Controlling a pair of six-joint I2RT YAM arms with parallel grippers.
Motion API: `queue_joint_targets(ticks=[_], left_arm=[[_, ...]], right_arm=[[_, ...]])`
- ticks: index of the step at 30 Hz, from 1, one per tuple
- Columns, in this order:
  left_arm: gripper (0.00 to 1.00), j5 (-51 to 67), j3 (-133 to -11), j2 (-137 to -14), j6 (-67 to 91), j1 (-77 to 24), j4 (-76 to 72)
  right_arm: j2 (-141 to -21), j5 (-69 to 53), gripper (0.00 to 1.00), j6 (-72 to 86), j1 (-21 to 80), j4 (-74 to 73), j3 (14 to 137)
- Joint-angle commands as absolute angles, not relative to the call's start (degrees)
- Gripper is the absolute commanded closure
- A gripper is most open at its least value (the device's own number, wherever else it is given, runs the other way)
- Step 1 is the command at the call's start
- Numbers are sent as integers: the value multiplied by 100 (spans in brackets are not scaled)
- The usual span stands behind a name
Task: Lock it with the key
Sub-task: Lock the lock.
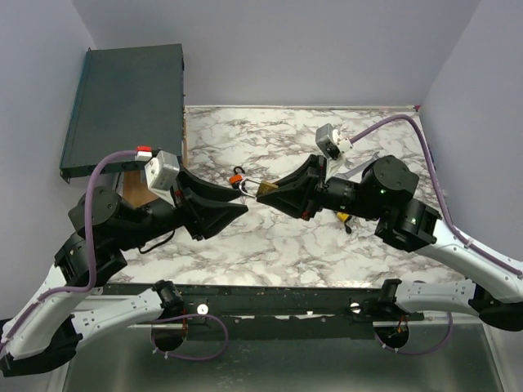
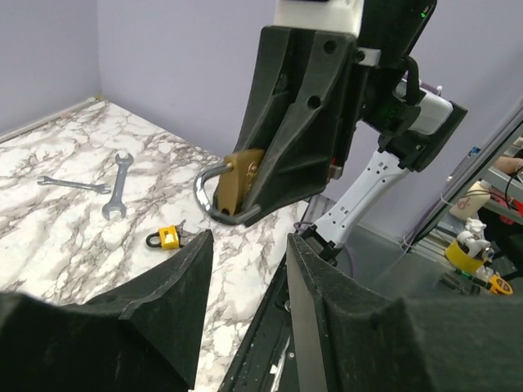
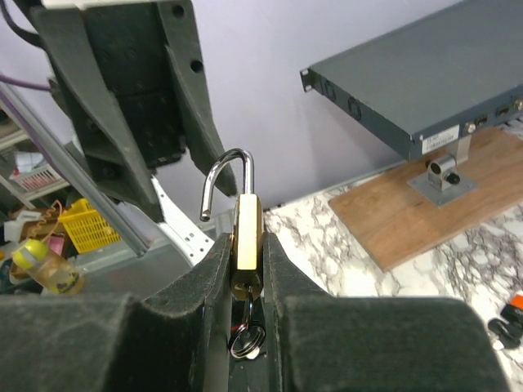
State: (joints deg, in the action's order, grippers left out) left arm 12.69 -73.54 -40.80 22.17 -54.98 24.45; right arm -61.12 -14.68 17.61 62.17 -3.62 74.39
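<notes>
R end effector (image 3: 247, 265) is clamping the brass padlock (image 3: 248, 237) by its body, mid-air above the marble bench (image 1: 327, 245). The shackle (image 3: 225, 167) is standing open and pointing toward the L arm. A key ring (image 3: 247, 336) is hanging under the lock, so the key is prob. seated, but the key itself is hidden btwn the fingers. L end effector (image 2: 249, 241) is sitting partly open just short of the shackle, gripping nothing. Risks: L pushing off-axis could be twisting the lock in R's narrow pinch and dropping it onto the bench. The shackle's free end may be missing its hole and jamming. L could also be knocking the ring and pulling the key out.
</notes>
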Motion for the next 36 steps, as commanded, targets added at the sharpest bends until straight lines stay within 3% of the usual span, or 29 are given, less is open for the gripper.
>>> queue_joint_targets(ticks=[1,10,16,19,26,36], left_arm=[[59,1876,-7741,-4212,2440,-5187,2807],[68,2448,-7947,-4694,2850,-4281,3266],[72,2666,-7982,-4844,2929,-4120,3197],[80,2743,-8000,-4861,2881,-4087,3217],[88,3123,-8002,-4773,2676,-4071,3271],[89,2689,-8098,-4799,2449,-4070,3563]], right_arm=[[-6139,-1467,99,1463,6210,-677,7506],[-6100,-1500,99,1349,6205,-823,7506],[-6091,-1559,99,1322,6213,-896,7532],[-6065,-1610,99,1329,6206,-923,7556],[-6052,-1769,99,1343,6206,-1041,7671],[-6222,-1912,99,1397,6212,-1090,7826]])
